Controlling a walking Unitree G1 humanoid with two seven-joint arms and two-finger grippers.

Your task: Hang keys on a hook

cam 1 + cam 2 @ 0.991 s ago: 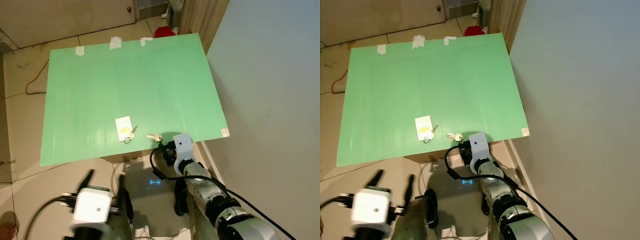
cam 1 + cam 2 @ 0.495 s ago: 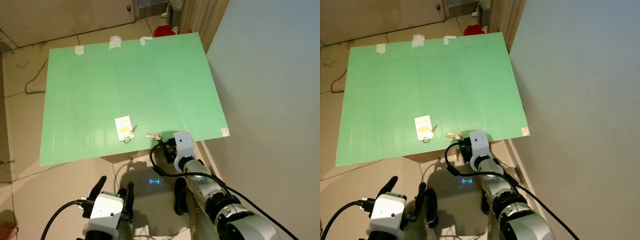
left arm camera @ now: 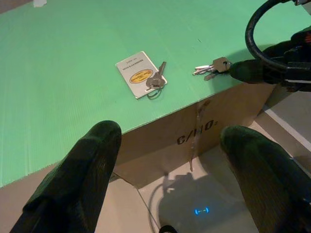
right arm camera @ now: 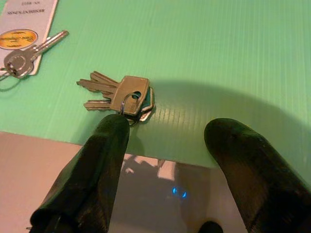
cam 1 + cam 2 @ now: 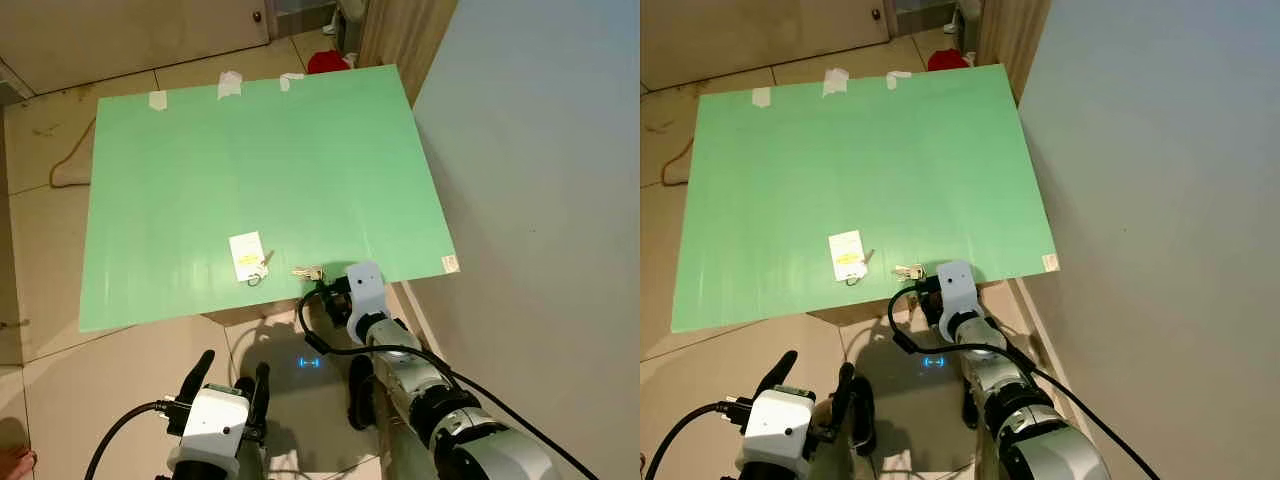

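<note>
Keys (image 4: 120, 98) lay flat on the green board (image 5: 250, 150), right at its near edge, ring end toward the robot. Right gripper (image 4: 163, 138) sat at that edge with fingers spread apart, nothing held; one fingertip (image 4: 114, 127) touched the key ring, the other hung over the board just inside the edge, clear of the bunch. Second key on a white tag card (image 3: 137, 74) lay just beside, further in from the edge and apart from the bunch. Most of the board beyond was bare green; white tape pieces (image 5: 230, 84) sat along the far edge. White wall (image 5: 540, 150) ran close along the robot's right side. Board rested on a cardboard box (image 3: 194, 131) with dark lettering on the side, partly readable as "C/NO." Card text too small to read. Left gripper (image 3: 170, 170) hung low in front of the box over tiled floor (image 5: 40, 220), fingers wide apart, empty. Versus half a second before: near identical, right gripper barely shifted at the keys, left unchanged.
</note>
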